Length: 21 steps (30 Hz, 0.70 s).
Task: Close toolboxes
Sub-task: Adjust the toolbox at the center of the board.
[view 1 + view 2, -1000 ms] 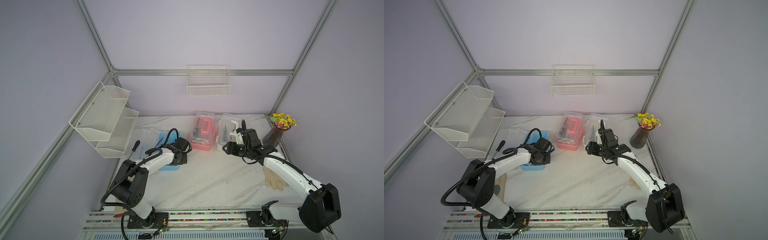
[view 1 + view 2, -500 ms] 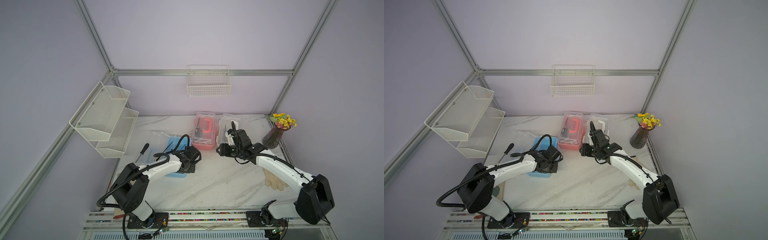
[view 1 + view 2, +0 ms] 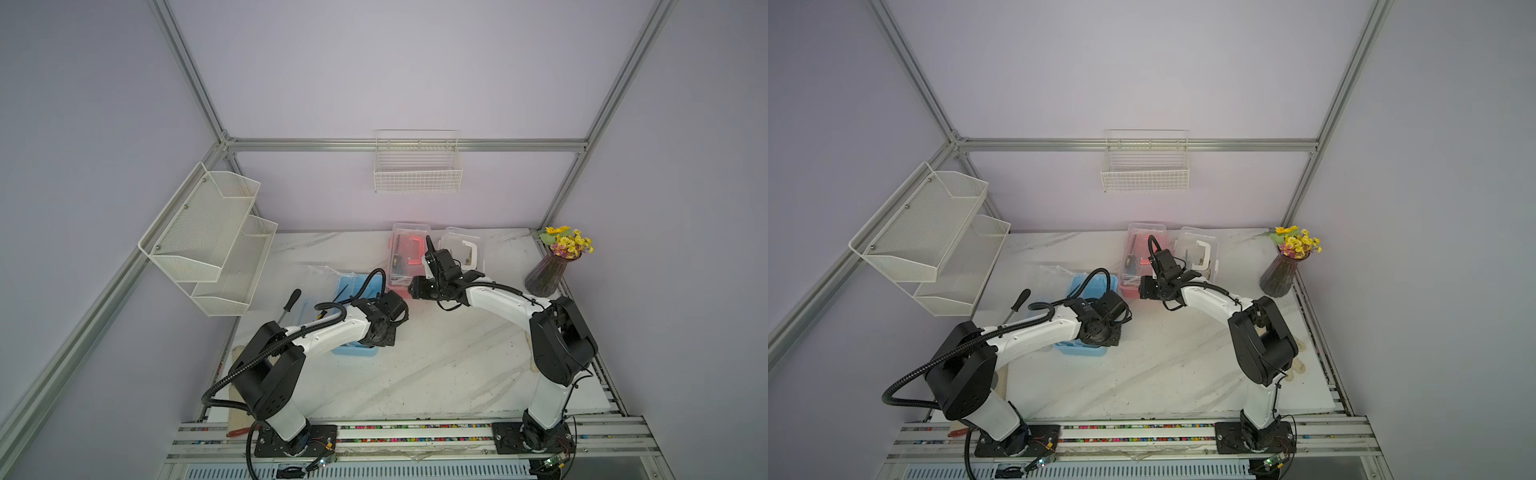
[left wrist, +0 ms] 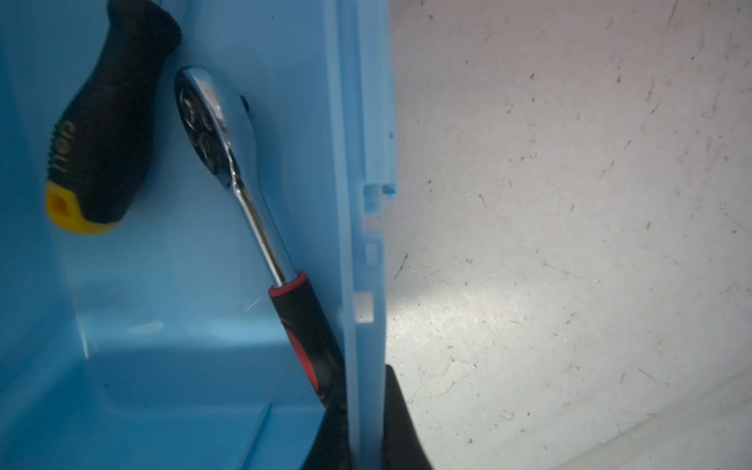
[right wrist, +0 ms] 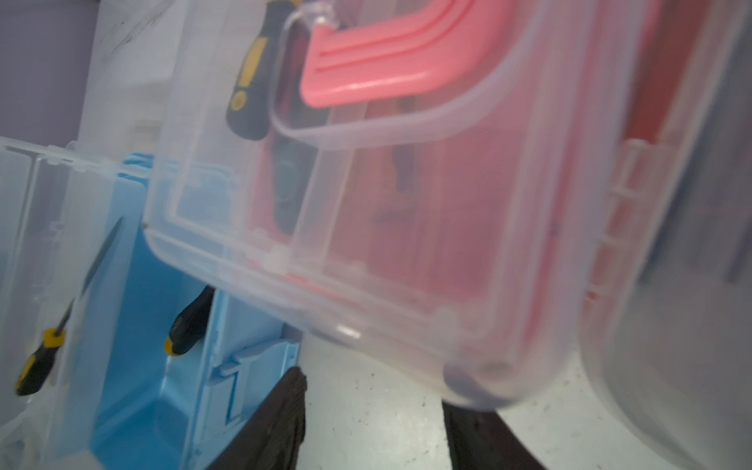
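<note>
- Left wrist view: left pincer point(image 4: 362, 384) is pressed together on one side wall of the blue box point(image 4: 203, 285), one black finger inside and one outside. Only the fingertips show; the rest is cut off at the frame edge.
- Inside the blue box a ratchet point(image 4: 228, 134) lies along that wall. Next to it is a black-and-yellow screwdriver handle point(image 4: 101, 134), its shaft out of frame.
- In both top views the blue box sits left of centre on the tabletop point(image 3: 436, 365), mostly hidden under the left arm. The pincer itself can't be seen from there.
- The blue box's clear lid point(image 3: 322, 272) is open and lies flat beside the box. Its edges are hard to trace against the pale tabletop.
- A second screwdriver point(image 3: 291, 302) lies by that lid; on it or under it, cannot tell.
- Right wrist view: right pincer point(image 5: 374, 386) is spread, with bare tabletop between the fingers.
- A corner of the pink box point(image 5: 407, 224) overlaps one finger. Touching or not, cannot tell; it is blurred.
- The pink box is at the back of the tabletop with its lid down and a pink handle on top. The latch is unreadable and the tools inside are smeared.
- White box point(image 3: 463, 253) sits just beside the pink one on the vase side, partly hidden by the right wrist.
- Vase point(image 3: 548, 274) with flowers stands at the back corner, well apart from the boxes.
</note>
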### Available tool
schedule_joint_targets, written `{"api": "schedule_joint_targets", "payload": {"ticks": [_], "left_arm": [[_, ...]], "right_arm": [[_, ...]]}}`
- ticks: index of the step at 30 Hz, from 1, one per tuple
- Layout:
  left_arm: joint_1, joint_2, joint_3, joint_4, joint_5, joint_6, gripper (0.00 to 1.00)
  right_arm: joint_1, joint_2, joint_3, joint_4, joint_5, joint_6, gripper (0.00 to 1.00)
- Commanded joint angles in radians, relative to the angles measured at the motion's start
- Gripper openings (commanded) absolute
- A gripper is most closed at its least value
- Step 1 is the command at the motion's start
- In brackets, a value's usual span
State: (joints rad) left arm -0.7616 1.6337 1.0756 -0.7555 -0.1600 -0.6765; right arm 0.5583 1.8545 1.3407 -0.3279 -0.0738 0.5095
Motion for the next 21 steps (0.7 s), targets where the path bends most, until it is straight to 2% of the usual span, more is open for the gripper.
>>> {"api": "schedule_joint_targets", "payload": {"ticks": [1, 7, 12, 16, 19, 21], "left_arm": [[-0.038, 0.020, 0.043, 0.042, 0.156, 0.054, 0.00], [-0.082, 0.053, 0.073, 0.044, 0.169, 0.007, 0.00], [-0.137, 0.085, 0.116, 0.050, 0.184, -0.067, 0.00], [-0.205, 0.107, 0.153, 0.072, 0.186, -0.131, 0.03], [-0.251, 0.145, 0.203, 0.094, 0.184, -0.150, 0.20], [-0.270, 0.182, 0.249, 0.097, 0.183, -0.153, 0.45]], "right_arm": [[-0.019, 0.052, 0.066, 0.042, 0.047, -0.016, 0.57], [-0.038, 0.037, 0.099, 0.035, 0.048, -0.014, 0.58], [-0.038, -0.162, 0.002, -0.025, 0.040, -0.010, 0.60], [-0.025, -0.332, -0.123, -0.114, -0.019, 0.010, 0.61], [-0.011, -0.461, -0.229, -0.172, -0.024, 0.042, 0.61], [-0.004, -0.547, -0.293, -0.193, -0.029, 0.079, 0.61]]}}
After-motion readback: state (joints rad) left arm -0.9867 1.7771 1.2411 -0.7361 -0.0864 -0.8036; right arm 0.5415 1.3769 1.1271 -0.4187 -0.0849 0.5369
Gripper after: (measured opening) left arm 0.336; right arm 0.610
